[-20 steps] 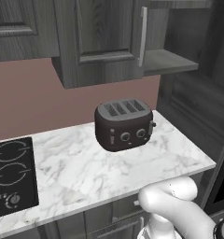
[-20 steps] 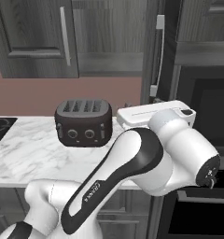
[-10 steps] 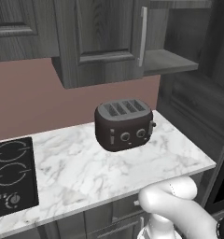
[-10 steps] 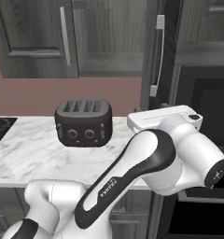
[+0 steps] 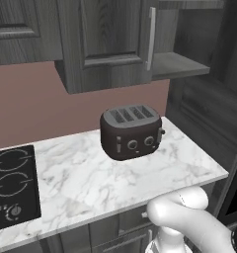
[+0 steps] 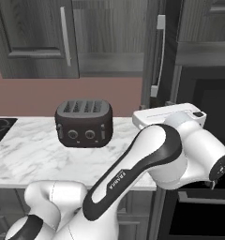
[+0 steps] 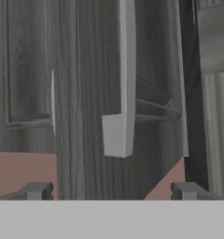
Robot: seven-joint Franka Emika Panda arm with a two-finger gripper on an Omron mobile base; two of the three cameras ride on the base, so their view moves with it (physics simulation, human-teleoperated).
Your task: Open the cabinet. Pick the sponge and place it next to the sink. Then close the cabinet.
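1. The cabinet (image 5: 103,44) hangs on the wall above the counter, dark grey wood-grain with panelled doors; in the right base view it appears at (image 6: 37,37), and the hand view faces it at (image 7: 81,93). Its right-hand door stands ajar.
2. The marble counter (image 5: 91,183) runs below it, against a reddish-brown back wall.
3. A black cooktop (image 5: 12,185) sits in the counter at the left edge of the left base view.
4. A dark four-slot toaster (image 5: 132,132) stands on the counter, under the cabinet (knobs facing the robot).
5. A long silver bar handle (image 7: 123,79) runs upright on the door, straight ahead of the hand.
6. The gripper (image 7: 113,190) points at that handle's lower end, fingertips (image 7: 35,190) spread wide and holding nothing.
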